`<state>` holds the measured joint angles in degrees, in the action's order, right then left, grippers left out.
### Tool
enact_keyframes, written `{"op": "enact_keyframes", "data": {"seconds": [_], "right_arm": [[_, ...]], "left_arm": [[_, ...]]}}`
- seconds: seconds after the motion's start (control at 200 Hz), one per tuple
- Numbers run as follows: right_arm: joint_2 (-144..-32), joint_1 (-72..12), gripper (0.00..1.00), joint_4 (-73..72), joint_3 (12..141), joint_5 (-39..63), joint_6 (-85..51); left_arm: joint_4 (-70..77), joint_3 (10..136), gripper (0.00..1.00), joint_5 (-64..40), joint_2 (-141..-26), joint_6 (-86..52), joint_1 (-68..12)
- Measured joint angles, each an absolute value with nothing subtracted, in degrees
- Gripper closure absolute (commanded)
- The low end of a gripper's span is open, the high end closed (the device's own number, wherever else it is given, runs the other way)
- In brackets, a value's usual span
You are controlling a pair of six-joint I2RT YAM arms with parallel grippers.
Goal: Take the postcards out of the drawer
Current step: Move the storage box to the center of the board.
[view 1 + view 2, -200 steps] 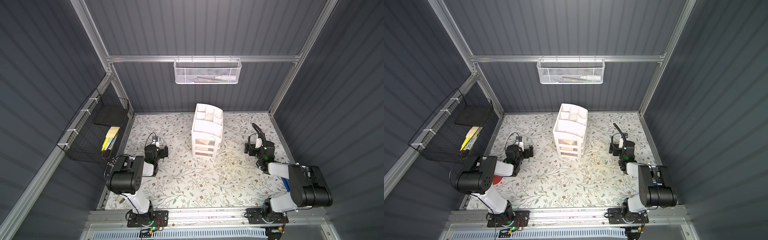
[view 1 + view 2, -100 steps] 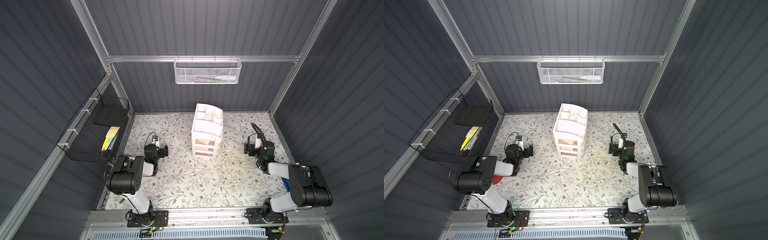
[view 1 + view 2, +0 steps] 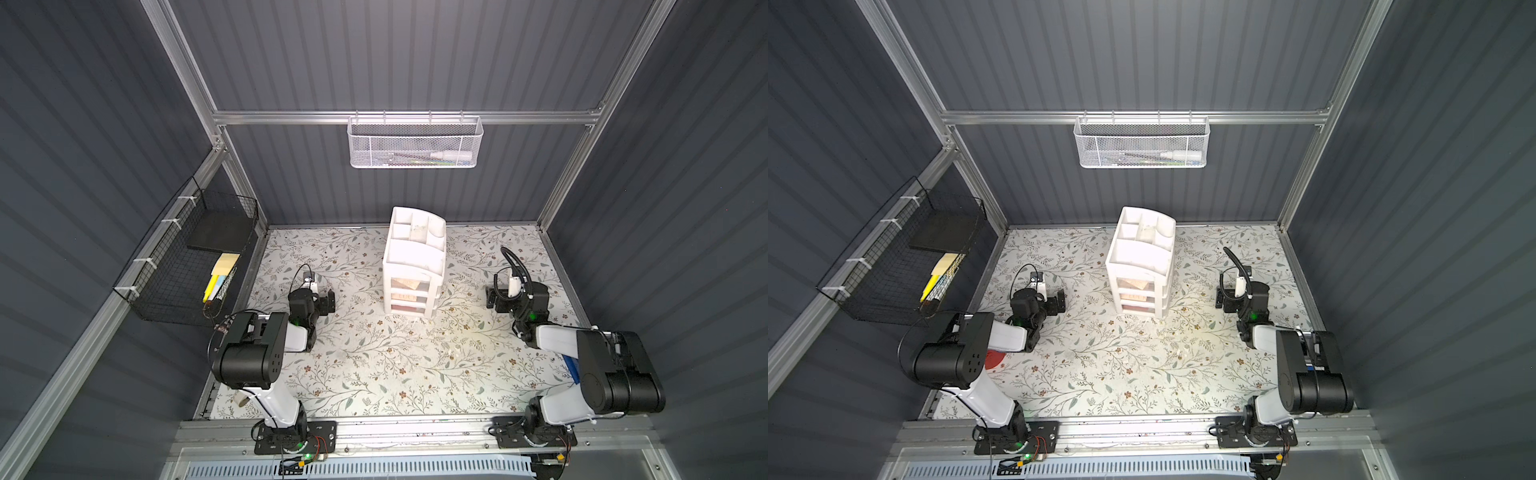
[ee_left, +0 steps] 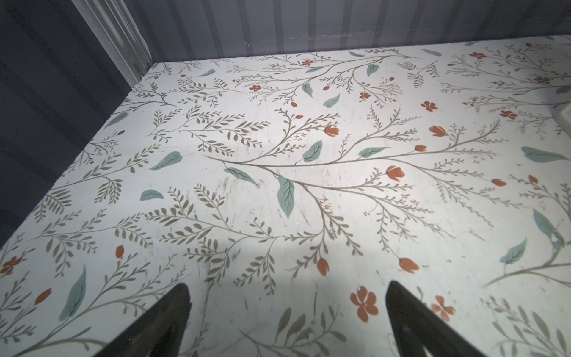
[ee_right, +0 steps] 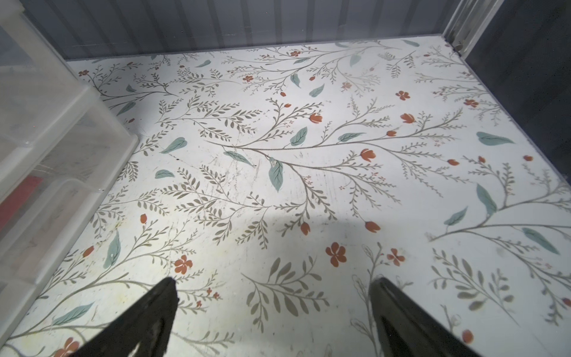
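— How far along are we?

— Barely begun, we judge. Going left to right, the black wire basket (image 3: 178,266) on the side wall is out past the left gripper's outer side. It holds yellow sticky notes (image 3: 226,262), which aren't ours to move. The left gripper (image 3: 323,300) hangs low over the floral tabletop (image 3: 374,374), jaws spread wide with nothing between them.

— And the postcards (image 3: 405,296)?

— All three look to be inside the white drawer unit (image 3: 415,253), which stands between the two grippers, apart from each. Through the translucent fronts we make out a pale peach card (image 3: 405,284) in the top drawer (image 3: 428,284). There's another in the middle drawer (image 3: 428,296) and a red card (image 3: 400,308) in the bottom drawer (image 3: 426,309). All three drawers appear pushed in.

— The right side?

— The right gripper (image 3: 496,297) is equally wide open and empty. The unit's clear corner lies off its inner side.

— So what's left?

— Everything: pull a drawer open and lift the cards out. We expect thin, flat, smooth cardstock lying flush on slick plastic, which is hard to pinch. The unit looks like light rigid plastic and may slide when a drawer is tugged.
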<state>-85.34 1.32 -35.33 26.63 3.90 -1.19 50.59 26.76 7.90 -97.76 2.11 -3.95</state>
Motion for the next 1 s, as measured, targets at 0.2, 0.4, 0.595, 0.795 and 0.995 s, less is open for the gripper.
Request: {"op": "enact_keyframes", "data": {"seconds": [0.2,0.4,0.595,0.795,0.995], "right_arm": [[-83.99,1.34,0.01,-23.99,34.28,-3.07,-4.27],[-79.02,1.28,0.01,-11.62,42.24,-8.4,-7.29],[-70.87,0.99,0.01,-3.4,42.24,-9.47,-10.48],[-60.71,0.54,0.01,3.92,42.37,-5.54,-13.72],[-54.02,0.43,0.01,6.28,43.11,1.54,-14.94]], "left_arm": [[42.92,27.33,0.0,10.81,-91.48,1.69,-4.84],[36.49,28.32,0.0,18.13,-78.22,1.28,-9.32],[26.76,33.19,0.0,22.06,-70.15,0.25,-15.46],[9.89,46.65,0.0,22.59,-65.8,-6.17,-15.99],[-1.39,57.52,0.11,15.49,-63.66,-12.25,-15.94]]}}
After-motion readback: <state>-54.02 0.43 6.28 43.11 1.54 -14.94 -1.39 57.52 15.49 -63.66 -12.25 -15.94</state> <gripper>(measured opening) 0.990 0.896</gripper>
